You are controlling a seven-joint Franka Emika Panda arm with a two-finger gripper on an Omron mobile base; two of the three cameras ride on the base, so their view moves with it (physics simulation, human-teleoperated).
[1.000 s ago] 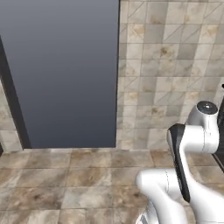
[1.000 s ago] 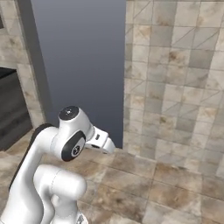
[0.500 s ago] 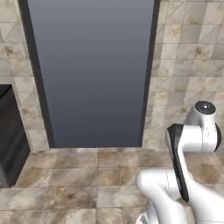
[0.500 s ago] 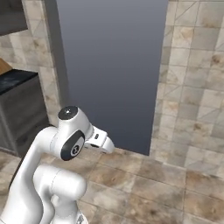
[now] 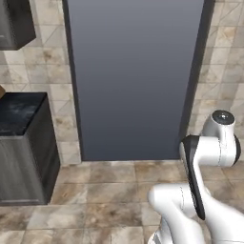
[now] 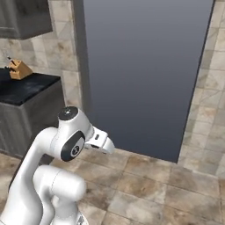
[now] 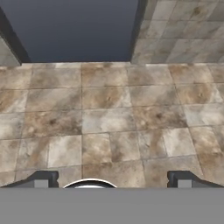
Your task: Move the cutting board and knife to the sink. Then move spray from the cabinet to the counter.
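Two dark finger tips (image 7: 41, 180) rise at the bottom of my hand view, one near the lower left and one near the lower right, set wide apart with nothing between them; the gripper (image 7: 109, 181) is spread and holds nothing. Beyond the tips I see mottled brown floor tiles (image 7: 109, 118) across the middle of that frame, and along the top a tall blue-grey panel (image 7: 74, 28) with a dark edge, flanked at the upper right by beige wall tiles (image 7: 183, 30).

From the left base view, my white arm (image 5: 209, 152) rises at the lower right, its dark-capped joint at the right edge. That blue-grey panel (image 5: 136, 78) fills the centre from the top down to the floor. At the middle left stands the counter (image 5: 19, 112), a black marble-like top over a grey lower cabinet (image 5: 21, 167). At the upper left corner hangs the corner of a grey wall cabinet (image 5: 16, 24).

From the right base view, the arm (image 6: 70, 140) sits at the lower left, with the hand pointing towards the centre. The counter (image 6: 26, 85) lies at the middle left, and a small wooden knife block (image 6: 18, 69) stands on it near the left edge. I cannot see the cutting board, knife, sink or spray from here.
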